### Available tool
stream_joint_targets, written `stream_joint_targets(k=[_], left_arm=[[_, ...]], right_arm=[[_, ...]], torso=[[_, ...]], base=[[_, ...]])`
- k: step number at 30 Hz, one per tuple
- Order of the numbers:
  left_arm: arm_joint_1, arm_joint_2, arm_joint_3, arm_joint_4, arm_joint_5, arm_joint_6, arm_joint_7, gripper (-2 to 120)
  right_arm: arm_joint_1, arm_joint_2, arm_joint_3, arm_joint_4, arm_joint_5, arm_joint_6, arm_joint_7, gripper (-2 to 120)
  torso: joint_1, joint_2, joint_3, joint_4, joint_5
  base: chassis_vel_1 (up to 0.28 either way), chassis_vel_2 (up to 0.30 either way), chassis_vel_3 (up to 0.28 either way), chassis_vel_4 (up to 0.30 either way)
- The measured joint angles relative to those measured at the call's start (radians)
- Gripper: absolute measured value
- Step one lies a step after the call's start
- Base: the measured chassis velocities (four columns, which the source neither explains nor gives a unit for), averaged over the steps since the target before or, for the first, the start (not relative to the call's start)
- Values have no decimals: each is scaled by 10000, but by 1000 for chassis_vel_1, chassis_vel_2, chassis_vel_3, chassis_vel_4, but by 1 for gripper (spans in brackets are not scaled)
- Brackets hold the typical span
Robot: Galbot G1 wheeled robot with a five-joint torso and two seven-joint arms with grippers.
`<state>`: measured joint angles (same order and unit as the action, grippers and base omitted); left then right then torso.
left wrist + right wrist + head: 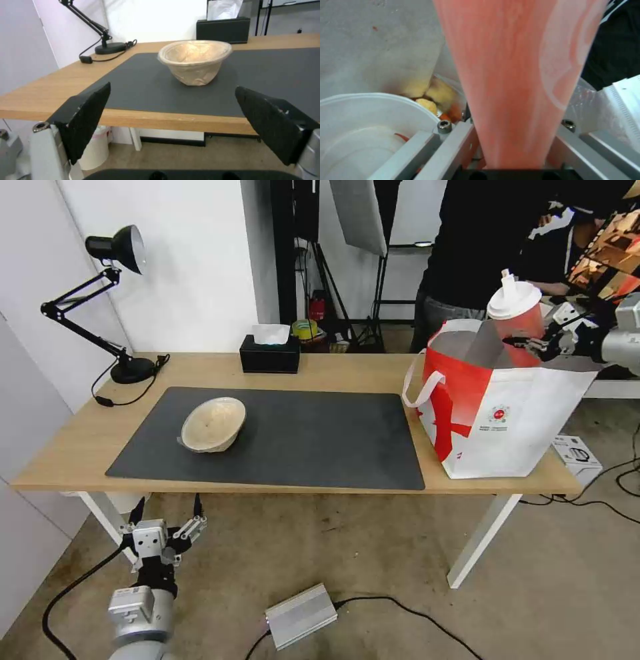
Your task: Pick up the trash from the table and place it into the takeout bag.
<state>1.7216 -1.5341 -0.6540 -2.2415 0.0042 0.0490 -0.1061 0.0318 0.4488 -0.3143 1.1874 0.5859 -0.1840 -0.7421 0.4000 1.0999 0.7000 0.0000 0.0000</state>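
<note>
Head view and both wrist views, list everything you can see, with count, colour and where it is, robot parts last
table: one, light wood, white legs.
mat: one, dark grey, on the table.
beige bowl: one, on the mat's left part.
takeout bag: one, red and white, on the table's right end.
white bowl: one, inside the bag.
red cup: one, white domed lid, above the bag's opening.
tissue box: one, black, at the table's far edge.
desk lamp: one, black, far left corner.
left gripper: open, below the table's near edge.
right gripper: shut on the cup.
</note>
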Motion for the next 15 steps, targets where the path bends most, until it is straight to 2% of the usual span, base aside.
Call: stream_joint_targets(k=[15], left_arm=[[-28,-17,35,14,4,0,0,100]], right_arm=[[-338,-213,24,224,-52,221,-419,7]], torso=[[0,0,0,0,0]], base=[[0,0,0,0]])
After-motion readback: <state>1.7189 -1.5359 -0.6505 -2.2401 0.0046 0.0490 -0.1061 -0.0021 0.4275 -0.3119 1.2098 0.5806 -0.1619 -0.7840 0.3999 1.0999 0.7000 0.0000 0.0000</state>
